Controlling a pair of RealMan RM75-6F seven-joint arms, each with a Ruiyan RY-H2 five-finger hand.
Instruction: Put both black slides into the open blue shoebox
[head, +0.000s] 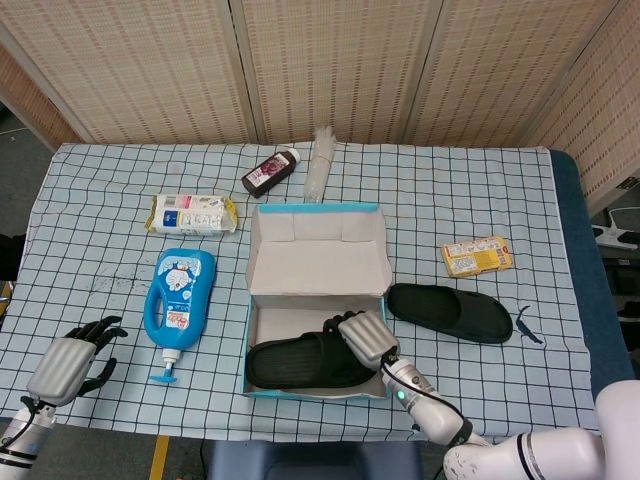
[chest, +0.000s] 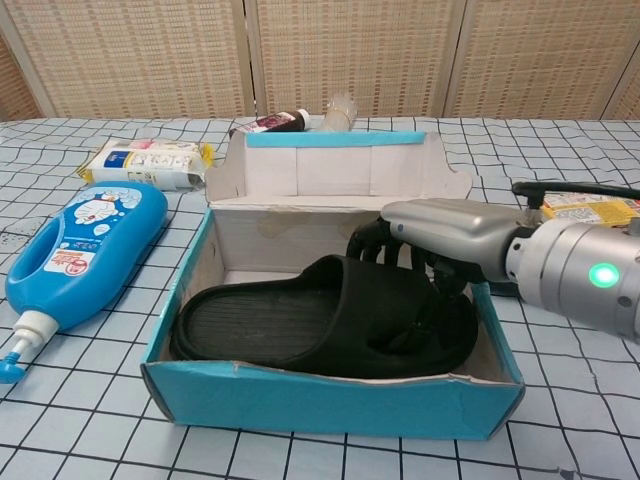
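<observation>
First slide seated in the box, right hand on its strap

The blue shoebox (chest: 330, 405) holds one black slide (chest: 300, 325) on its floor; the right hand (chest: 425, 240) curls over the strap end, apparently gripping it, though fingertips are hidden. The second slide (head: 450, 311) lies on the table at the box's three o'clock. If the fingers snag the strap on lifting, slide or box could drag. The left hand (head: 75, 358), at eight o'clock, hangs loosely spread, holding nothing

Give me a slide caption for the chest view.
Right hand lowers one black slide into the open blue shoebox.
</observation>
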